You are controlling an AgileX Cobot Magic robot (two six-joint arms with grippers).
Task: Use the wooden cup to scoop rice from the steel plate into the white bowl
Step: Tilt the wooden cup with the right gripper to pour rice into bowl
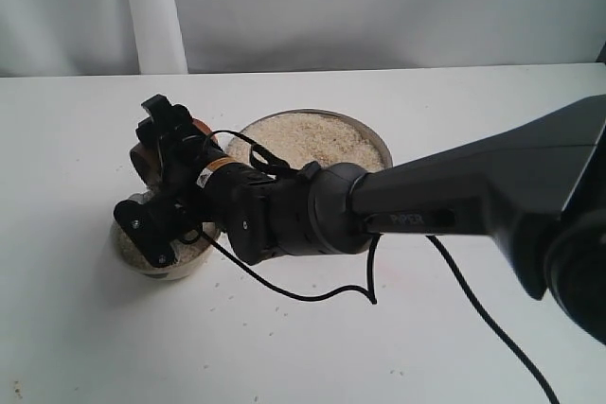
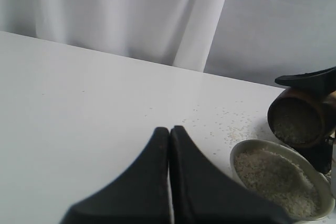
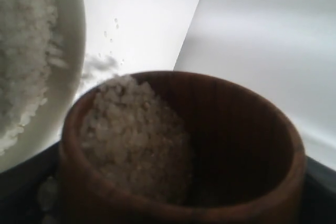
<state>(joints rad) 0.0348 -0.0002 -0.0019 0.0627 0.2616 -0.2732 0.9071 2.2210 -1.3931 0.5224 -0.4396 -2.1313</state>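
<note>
My right gripper [image 1: 163,139] reaches across to the left and is shut on the wooden cup [image 1: 142,156], held tilted above the white bowl [image 1: 180,272]. The cup [image 3: 210,129] is part full of rice [image 3: 131,135], heaped toward its lower lip next to the bowl's rim [image 3: 73,51]. In the left wrist view the tilted cup [image 2: 299,119] hangs over the bowl [image 2: 239,153], which holds rice [image 2: 278,179]. The steel plate [image 1: 383,150], full of rice [image 1: 303,137], lies behind the right arm. My left gripper [image 2: 169,129] is shut on nothing above bare table.
Loose grains [image 2: 231,129] are scattered on the white table beside the bowl. A black cable [image 1: 312,295] loops under the right arm. A white curtain [image 1: 379,7] closes the back.
</note>
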